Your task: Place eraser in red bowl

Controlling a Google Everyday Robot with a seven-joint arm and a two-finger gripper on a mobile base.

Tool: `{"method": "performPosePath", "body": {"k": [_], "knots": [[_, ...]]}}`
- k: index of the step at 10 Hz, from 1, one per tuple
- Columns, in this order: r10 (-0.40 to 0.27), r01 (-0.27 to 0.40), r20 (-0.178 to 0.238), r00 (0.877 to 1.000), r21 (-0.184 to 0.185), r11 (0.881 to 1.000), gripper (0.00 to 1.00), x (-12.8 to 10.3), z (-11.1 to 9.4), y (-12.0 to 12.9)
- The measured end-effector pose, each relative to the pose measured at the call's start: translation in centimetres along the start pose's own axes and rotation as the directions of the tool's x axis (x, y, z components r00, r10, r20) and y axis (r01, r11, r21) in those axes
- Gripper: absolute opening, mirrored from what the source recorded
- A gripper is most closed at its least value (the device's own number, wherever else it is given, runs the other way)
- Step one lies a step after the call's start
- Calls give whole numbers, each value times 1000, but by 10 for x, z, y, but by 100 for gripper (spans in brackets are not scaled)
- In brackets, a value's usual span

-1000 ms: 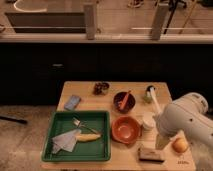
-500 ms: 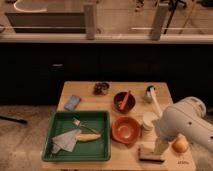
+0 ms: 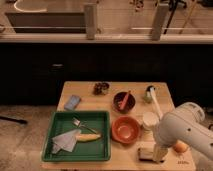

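A wooden tabletop seen from above. The wide orange-red red bowl sits near the front edge. Just right of the red bowl and nearer the front, the eraser lies flat on the tabletop, outside the bowl. The gripper of the white robot arm hangs over the eraser's far end from the red bowl; whether it is open or closed cannot be told. Left of the red bowl lies a green tray. Behind the red bowl stands a smaller maroon bowl.

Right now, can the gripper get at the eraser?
Probably yes: the gripper hangs over the right end of the eraser at the table's front edge, nothing shows between them, and the round fruit sits off to the other side.
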Motion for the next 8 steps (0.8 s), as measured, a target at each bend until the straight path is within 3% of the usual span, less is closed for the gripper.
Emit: {"method": "performPosePath", "body": {"k": [8], "knots": [[46,-46,-9,999,-61,997,80,27,31,32]]}}
